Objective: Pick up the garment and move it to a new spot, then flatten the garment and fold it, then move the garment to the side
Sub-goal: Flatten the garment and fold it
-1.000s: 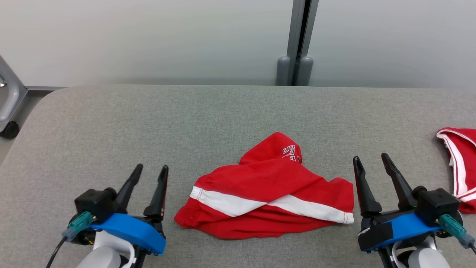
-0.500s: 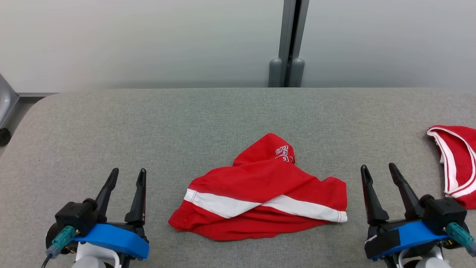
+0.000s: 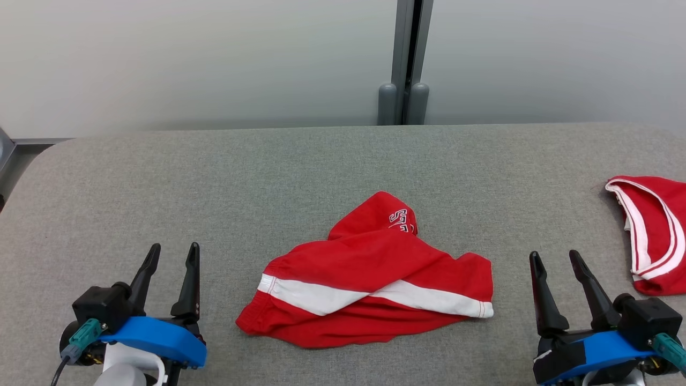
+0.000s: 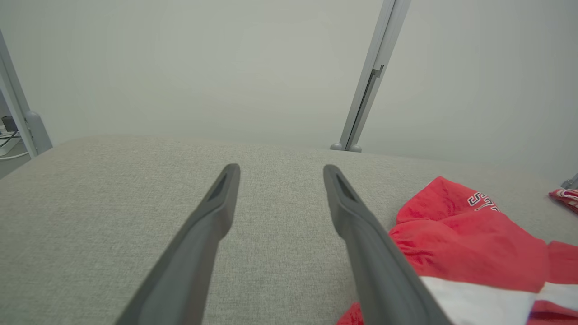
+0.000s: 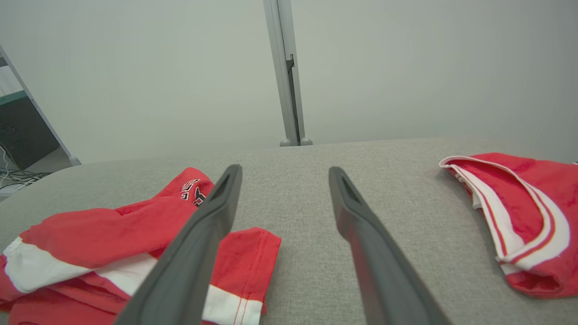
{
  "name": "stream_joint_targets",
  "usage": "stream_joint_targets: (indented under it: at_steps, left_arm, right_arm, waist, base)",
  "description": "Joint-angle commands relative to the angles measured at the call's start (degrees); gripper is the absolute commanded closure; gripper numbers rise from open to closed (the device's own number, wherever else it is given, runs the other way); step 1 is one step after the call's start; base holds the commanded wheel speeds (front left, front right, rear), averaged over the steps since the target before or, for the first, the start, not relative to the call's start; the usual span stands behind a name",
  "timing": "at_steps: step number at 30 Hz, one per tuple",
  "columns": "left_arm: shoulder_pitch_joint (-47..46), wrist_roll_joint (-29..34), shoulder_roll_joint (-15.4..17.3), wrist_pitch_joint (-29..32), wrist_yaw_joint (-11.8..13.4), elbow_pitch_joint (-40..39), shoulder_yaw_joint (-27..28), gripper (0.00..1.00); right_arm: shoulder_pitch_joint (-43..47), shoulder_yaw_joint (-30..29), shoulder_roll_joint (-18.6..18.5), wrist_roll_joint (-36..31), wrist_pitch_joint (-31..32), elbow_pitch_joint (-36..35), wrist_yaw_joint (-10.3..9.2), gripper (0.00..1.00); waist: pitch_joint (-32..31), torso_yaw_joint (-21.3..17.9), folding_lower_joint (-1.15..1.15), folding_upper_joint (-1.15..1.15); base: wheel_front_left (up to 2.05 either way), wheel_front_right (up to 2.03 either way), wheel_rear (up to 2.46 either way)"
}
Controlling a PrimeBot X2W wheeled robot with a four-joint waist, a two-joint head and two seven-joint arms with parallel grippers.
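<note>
Left gripper and right gripper, both spread and empty, now stand farther from the crumpled red white-striped cloth garment. Two grippers; two garments, the second red garment far right.

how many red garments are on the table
2. The crumpled garment with a white stripe lies at the middle of the table; the other garment lies far right, cut off by the frame, so more may be hidden.

The head view looks forward and down from the near edge across the grey padded table toward the far wall. Both wrist views sit low, close above the table, facing the same wall. All three share the crumpled red garment and the grey post.
</note>
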Motion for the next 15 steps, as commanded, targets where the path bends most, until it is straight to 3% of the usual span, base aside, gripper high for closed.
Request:
stream_joint_targets:
  at_steps: [1,15]
  left_arm:
    - [-0.7,0.3,-0.2,-0.2,-0.3,0.4,0.4,0.00]
    - [-1.0,1.7,-0.4,-0.2,-0.9,1.1,-1.0,0.00]
  right_arm:
    - [0.7,0.1,-0.1,0.3,-0.3,0.1,0.01,0.00]
    - [0.1,0.8,-0.1,0.2,-0.2,0.1,0.01,0.00]
  waist:
    - [0.0,0.0,0.00,0.00]
    - [-0.1,0.0,0.00,0.00]
  base:
    - [0.00,0.00,0.00]
    - [0.00,0.00,0.00]
